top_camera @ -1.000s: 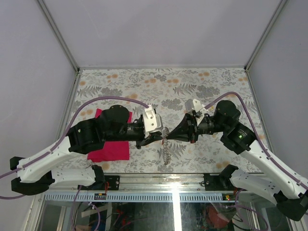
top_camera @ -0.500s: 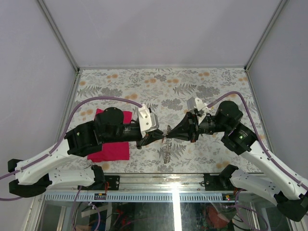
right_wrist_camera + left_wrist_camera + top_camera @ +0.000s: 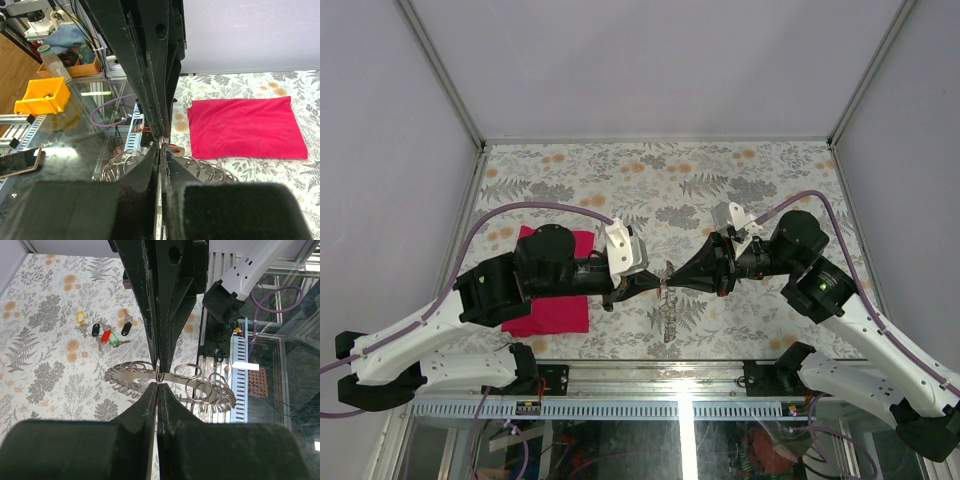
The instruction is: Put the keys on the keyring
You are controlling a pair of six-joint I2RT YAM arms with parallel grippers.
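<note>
My left gripper (image 3: 658,285) and right gripper (image 3: 670,284) meet tip to tip above the table's front middle, both shut. Between the tips sits a small silver ring (image 3: 158,372); both seem to pinch it. A red-headed key (image 3: 175,149) shows just under the tips; I cannot tell what holds it. The keyring (image 3: 670,318), a silvery strand carrying several split rings, hangs in the air from the tips and also shows in the left wrist view (image 3: 200,390). Several loose keys (image 3: 102,332) with yellow, black, red and green heads lie beyond it.
A magenta cloth (image 3: 555,310) lies flat at the front left, partly under my left arm. The table's front edge and metal rail (image 3: 680,405) run close in front of the keyring. Off the table are a yellow bin (image 3: 42,95) and a phone (image 3: 17,162).
My left wrist has drawn back a little to the left and the right arm has shifted slightly right. The fingertips stay together at the same spot.
</note>
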